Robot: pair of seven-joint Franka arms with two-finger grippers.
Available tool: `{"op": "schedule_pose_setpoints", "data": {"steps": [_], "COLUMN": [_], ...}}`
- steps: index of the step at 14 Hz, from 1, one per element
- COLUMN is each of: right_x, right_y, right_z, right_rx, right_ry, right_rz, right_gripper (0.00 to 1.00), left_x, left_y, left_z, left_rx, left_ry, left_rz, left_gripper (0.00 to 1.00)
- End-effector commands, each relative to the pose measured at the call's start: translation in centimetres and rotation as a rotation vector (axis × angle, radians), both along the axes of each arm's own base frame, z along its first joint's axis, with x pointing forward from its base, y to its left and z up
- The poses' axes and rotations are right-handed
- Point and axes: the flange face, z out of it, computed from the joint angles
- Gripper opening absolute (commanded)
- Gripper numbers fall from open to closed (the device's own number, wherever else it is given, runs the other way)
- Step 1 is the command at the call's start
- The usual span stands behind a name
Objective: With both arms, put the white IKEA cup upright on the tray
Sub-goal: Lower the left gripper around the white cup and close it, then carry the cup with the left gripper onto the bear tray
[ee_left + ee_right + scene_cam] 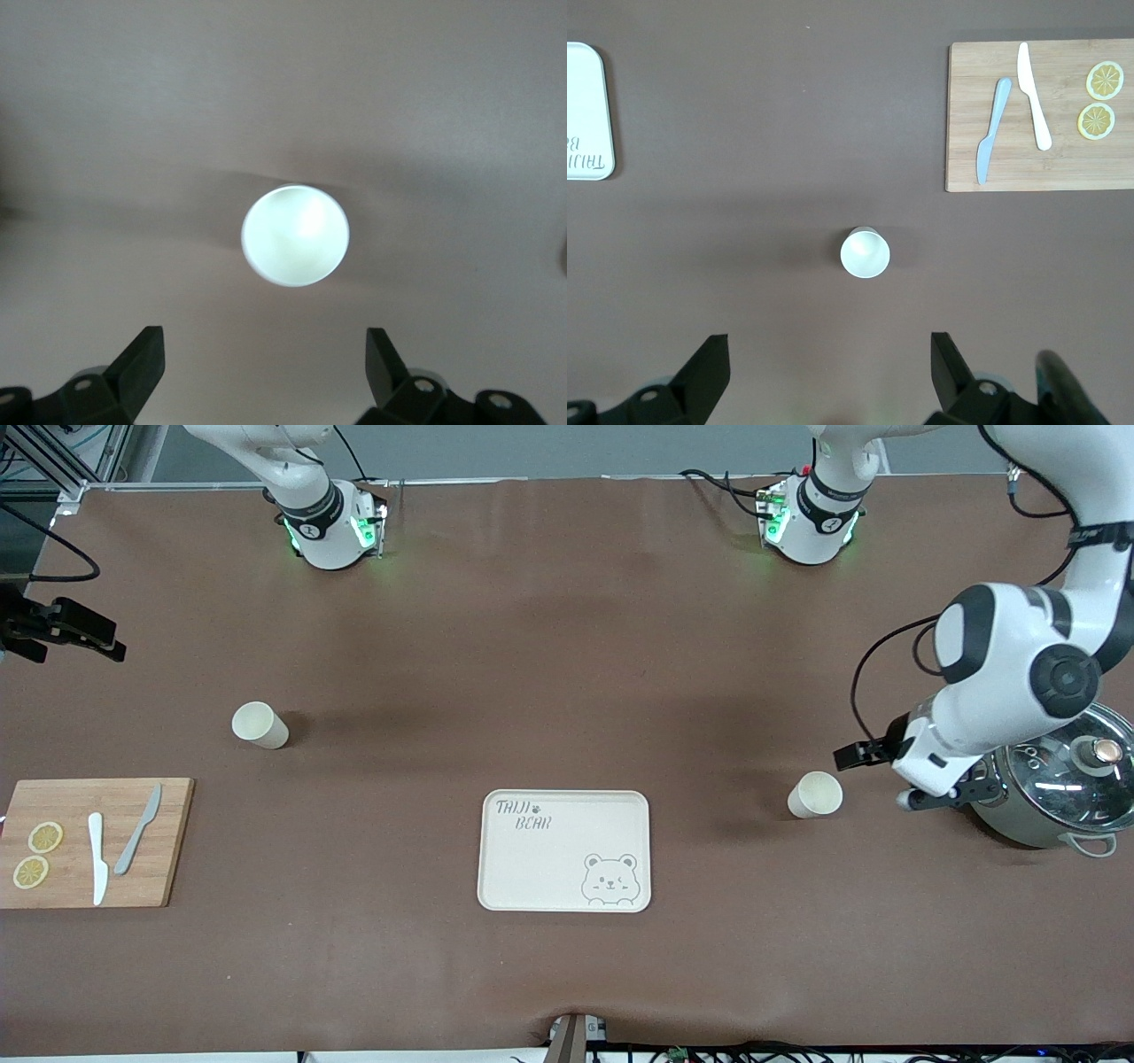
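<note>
Front view: brown counter (pixel 567 646), cream tray (pixel 540 859) with bear face and "TAIJI BEAR" lettering sits mid-counter, close to the front camera, nothing on it. Two white cups, both off the tray. Cup one (pixel 816 794) stands near the left arm's end, beside the tray, just beside a steel pot (pixel 1045 815) with a glass lid (pixel 1085 766). Cup two (pixel 260 724) is toward the right arm's end, farther from the front camera than the wooden cutting board (pixel 93 841). Both show their openings tipped toward the camera; can't tell for sure whether upright or on their sides. Board carries two lemon slices (pixel 37 855), a white knife (pixel 97 859) and a grey knife (pixel 137 828). Left hand (pixel 886 775) hangs well above the counter between cup one and the pot, fingers spread wide, holding nothing; left wrist view has the cup (pixel 295 235) centred ahead of the two fingertips (pixel 142 354). Right hand (pixel 80 633) is at the counter's edge at the right arm's end, also spread wide and empty; right wrist view shows cup two (pixel 865 252) ahead of its fingertips (pixel 709 363), with board (pixel 1045 168) and tray corner (pixel 585 115) in frame.
</note>
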Motion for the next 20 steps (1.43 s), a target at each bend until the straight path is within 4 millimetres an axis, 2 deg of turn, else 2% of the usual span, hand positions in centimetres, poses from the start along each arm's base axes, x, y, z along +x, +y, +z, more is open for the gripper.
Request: {"op": "schedule_pose_setpoints", "data": {"steps": [1,4,6,10,13,14,16,18,20], "right_x": [-0.6,-0.6,-0.6,-0.5,-0.4,-0.3,-0.4,-0.3,-0.3], "right_y": [-0.2,-0.2,-0.2,-0.5,-0.5,-0.5,-0.5,-0.5,-0.5], "right_z": [0.5,0.4,0.4,0.4,0.3,0.2,0.3,0.2,0.2], "right_rx": [0.01,0.011,0.011,0.01,0.011,0.011,0.011,0.011,0.011], "right_ry": [-0.012,-0.011,-0.011,-0.014,-0.012,-0.011,-0.012,-0.011,-0.011], "right_rz": [-0.011,-0.011,-0.011,-0.017,-0.017,-0.017,-0.017,-0.017,-0.017], "right_gripper": [1.0,1.0,1.0,1.0,1.0,1.0,1.0,1.0,1.0], "left_x": [0.9,1.9,1.9,1.4,1.2,1.3,1.3,1.2,1.2], "left_y": [-0.5,-0.2,0.5,2.2,3.2,3.2,3.2,3.1,3.0], "left_z": [-2.6,-6.0,-7.6,-8.6,-9.0,-9.7,-11.0,-11.7,-11.7], "left_rx": [-0.018,-0.032,-0.03,-0.021,-0.022,-0.023,-0.026,-0.028,-0.029], "left_ry": [-0.024,-0.041,-0.028,-0.01,-0.001,0.008,0.01,0.019,0.019], "left_rz": [0.04,0.055,0.063,0.086,0.096,0.097,0.099,0.1,0.097], "left_gripper": [1.0,1.0,1.0,1.0,0.93,0.89,0.8,0.62,0.3]}}
